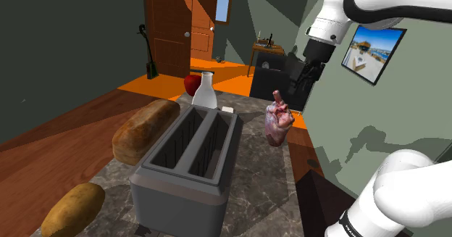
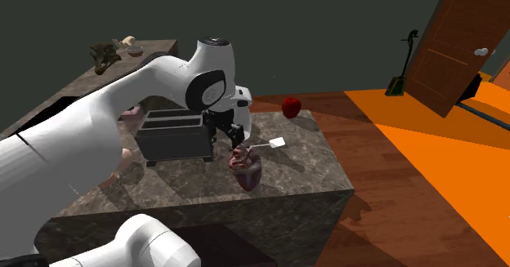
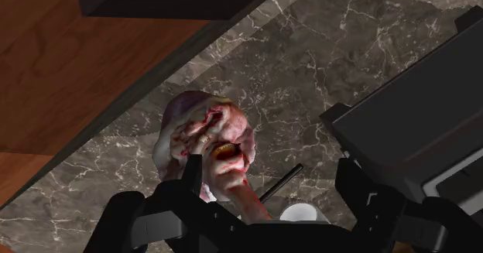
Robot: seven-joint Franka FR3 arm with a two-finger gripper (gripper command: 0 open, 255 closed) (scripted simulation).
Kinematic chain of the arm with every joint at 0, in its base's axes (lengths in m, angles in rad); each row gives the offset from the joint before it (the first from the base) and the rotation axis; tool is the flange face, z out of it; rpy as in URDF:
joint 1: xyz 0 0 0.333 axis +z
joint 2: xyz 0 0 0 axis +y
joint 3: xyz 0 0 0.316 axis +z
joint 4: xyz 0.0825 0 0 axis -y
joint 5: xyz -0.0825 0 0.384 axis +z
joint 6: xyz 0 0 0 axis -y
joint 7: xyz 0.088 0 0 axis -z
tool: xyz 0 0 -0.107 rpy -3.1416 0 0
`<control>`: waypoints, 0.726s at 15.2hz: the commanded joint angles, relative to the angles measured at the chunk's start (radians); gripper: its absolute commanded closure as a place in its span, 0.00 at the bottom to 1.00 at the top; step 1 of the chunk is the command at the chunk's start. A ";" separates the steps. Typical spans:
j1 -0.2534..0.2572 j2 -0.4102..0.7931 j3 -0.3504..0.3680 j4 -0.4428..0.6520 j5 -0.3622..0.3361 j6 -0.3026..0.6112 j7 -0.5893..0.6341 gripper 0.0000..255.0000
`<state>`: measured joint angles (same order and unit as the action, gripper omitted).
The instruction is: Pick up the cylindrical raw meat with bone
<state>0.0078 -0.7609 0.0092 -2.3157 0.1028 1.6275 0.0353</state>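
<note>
The black two-finger claw (image 3: 271, 169) hangs with its fingers spread wide, clasping nothing. Just below it stands the pinkish-red, roughly cylindrical piece of raw meat with a pale bone (image 3: 205, 131), near the edge of the dark veined marble counter (image 3: 310, 50). Its long axis runs upright, bone end toward the palm, so the claw looks almost down its length. It sits off-centre in the gap, crowding one finger and well apart from the other, beyond which lies the grey slotted toaster (image 3: 418, 112). Centring over the meat likely has to come before closing.
</note>
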 commanded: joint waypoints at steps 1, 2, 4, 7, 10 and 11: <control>0.000 0.000 0.000 0.000 0.000 0.000 0.000 0.00; 0.016 0.041 0.006 0.026 -0.039 0.016 -0.061 0.00; 0.048 0.119 0.022 0.073 -0.117 0.051 -0.176 0.00; 0.084 0.205 0.049 0.124 -0.215 0.102 -0.313 0.00; 0.084 0.199 0.050 0.079 -0.215 0.141 -0.309 0.00; 0.084 0.198 0.050 0.064 -0.215 0.154 -0.308 0.00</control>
<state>0.0917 -0.5623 0.0597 -2.2377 -0.1096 1.7671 -0.2688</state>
